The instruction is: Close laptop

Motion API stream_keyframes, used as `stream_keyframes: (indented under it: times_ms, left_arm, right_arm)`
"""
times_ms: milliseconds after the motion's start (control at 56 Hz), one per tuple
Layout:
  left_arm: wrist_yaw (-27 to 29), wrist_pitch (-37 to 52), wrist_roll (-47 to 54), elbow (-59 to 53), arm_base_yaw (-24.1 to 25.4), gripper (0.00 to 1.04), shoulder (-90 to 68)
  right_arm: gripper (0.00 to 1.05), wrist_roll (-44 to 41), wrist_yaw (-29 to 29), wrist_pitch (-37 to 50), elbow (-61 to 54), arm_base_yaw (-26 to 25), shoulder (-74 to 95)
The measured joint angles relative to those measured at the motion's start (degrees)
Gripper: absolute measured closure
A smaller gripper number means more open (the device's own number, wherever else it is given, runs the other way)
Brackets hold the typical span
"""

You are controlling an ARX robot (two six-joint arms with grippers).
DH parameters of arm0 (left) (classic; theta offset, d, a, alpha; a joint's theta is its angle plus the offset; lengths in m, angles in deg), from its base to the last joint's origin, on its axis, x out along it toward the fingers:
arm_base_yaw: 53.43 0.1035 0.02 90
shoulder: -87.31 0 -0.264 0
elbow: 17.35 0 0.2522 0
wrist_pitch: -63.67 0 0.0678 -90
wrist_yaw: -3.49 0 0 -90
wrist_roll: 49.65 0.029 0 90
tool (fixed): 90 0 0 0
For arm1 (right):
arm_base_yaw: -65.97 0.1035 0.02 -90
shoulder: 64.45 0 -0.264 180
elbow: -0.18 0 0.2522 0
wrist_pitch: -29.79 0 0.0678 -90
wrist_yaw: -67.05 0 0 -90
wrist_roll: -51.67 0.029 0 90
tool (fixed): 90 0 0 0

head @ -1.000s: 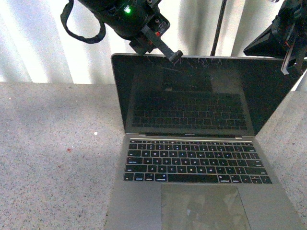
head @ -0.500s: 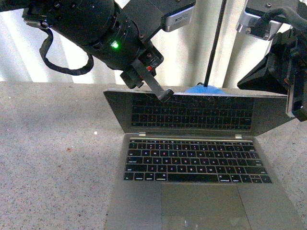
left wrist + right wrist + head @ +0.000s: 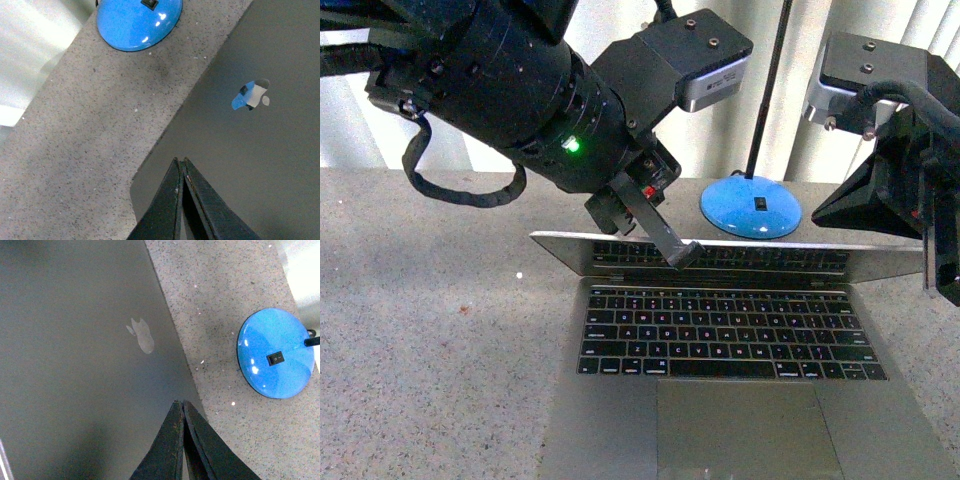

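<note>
The grey-silver laptop [image 3: 730, 400] lies on the speckled table with black keys and a large trackpad. Its lid [image 3: 720, 256] is tilted about halfway down, leaving a wide gap over the keyboard. My left gripper [image 3: 682, 255] is shut and its tip rests on the lid's top edge, left of centre. My right gripper [image 3: 932, 275] is shut by the lid's right corner. In the left wrist view the shut fingers [image 3: 181, 165] sit over the lid's outer face near a corner, with the apple logo [image 3: 251, 96] beyond. The right wrist view shows shut fingers [image 3: 181, 405] at the lid's edge and the logo [image 3: 142, 335].
A blue round lamp base [image 3: 751, 209] with a black switch and thin black pole stands on the table behind the laptop; it also shows in the left wrist view [image 3: 138, 21] and the right wrist view [image 3: 276, 352]. A white pleated curtain hangs behind. Speckled tabletop [image 3: 430, 330] lies to the left.
The lid has swung from nearly upright to about halfway down over the keyboard. Both arms have come down and forward with it, and the blue lamp base has come into view.
</note>
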Motion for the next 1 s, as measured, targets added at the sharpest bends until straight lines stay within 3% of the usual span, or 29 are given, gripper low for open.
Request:
stream_keyframes:
  times_ms: [1000]
  left_arm:
    - [-1.9, 4.6, -3.6, -5.7, -1.2, 1.01, -2.1]
  right_arm:
    - [1.02, -2.2, -1.0, 0.8, -4.2, 1.1, 2.6]
